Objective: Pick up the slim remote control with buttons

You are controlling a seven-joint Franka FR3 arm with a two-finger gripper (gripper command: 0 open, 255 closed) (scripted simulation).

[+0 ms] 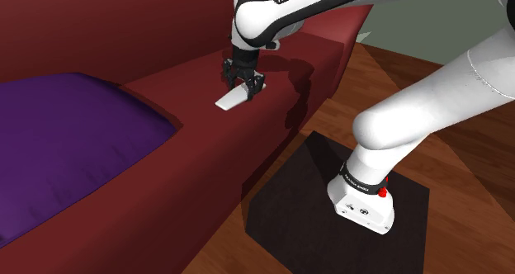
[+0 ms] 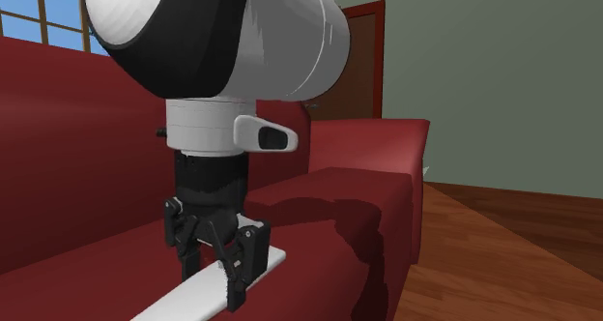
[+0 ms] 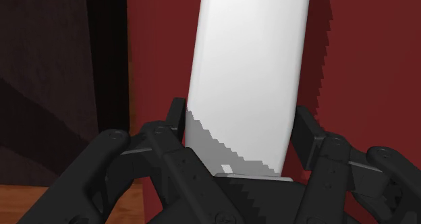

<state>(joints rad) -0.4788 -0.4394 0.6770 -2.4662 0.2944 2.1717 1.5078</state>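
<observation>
We see the end effector [image 1: 244,84] down on the dark red sofa seat [image 1: 190,91], pointing down at it, with its black fingers [image 3: 177,118] closed in against the two long edges of the slim, plain white remote control [image 1: 231,99]; in the wrist view no red shows between either finger and the remote control [image 3: 249,67], so we read it as clasped, with the fingers held apart by its width. The remote control lies flat and low on the seat top, and we cannot tell whether it is lifted off it. The end effector [image 2: 217,261] grips it close to one end. In the shoulder view its long axis runs from the fingers toward that view's lower left; in the second exterior view the remote control [image 2: 188,302] runs from the lower left up toward the right; it lies crosswise to the end effector [image 3: 243,121], sticking out from between the fingers. A purple cushion [image 1: 66,140] lies on the seat, well apart from it
</observation>
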